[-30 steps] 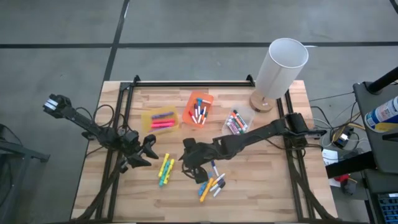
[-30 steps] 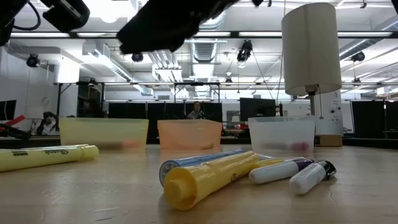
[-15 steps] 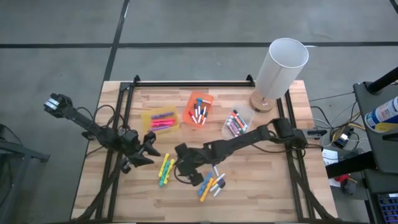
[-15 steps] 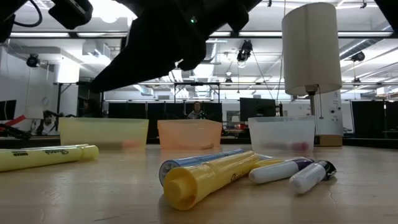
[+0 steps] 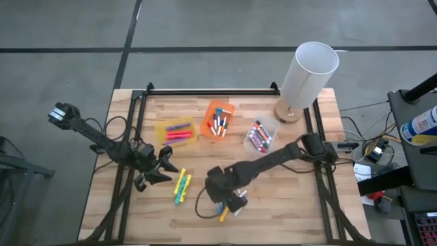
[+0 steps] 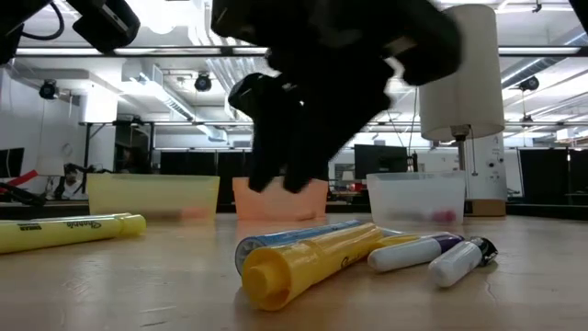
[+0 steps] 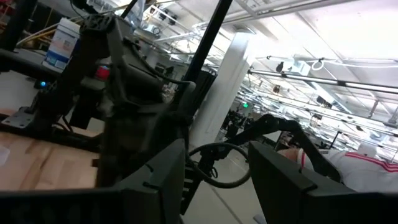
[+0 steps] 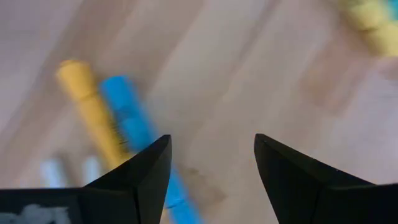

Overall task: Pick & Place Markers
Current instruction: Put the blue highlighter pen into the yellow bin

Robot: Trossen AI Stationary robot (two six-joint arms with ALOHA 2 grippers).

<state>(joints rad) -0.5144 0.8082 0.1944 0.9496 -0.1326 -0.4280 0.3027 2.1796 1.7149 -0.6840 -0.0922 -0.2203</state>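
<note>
Overhead, the orange bin (image 5: 218, 118) serves as landmark. The right gripper (image 5: 220, 198) sits toward the table's near edge from it, over a small heap of loose markers (image 5: 231, 205); its jaws stand apart with nothing between them. A second group, the yellow and green markers (image 5: 181, 186), lies nearer than the bin and to its left, long axes running roughly near-to-far. The left gripper (image 5: 164, 164) waits left of that group, fingers spread, empty.

Low view: a yellow marker (image 6: 308, 263) and a blue marker (image 6: 294, 237) lie side by side on the table in front of the orange bin, ends toward the camera; the right gripper hangs just above them.

Right wrist view: between the open fingers (image 8: 140, 174) lies bare wood; the yellow and blue markers lie parallel beside one finger, the blue one passing partly under it.
</note>
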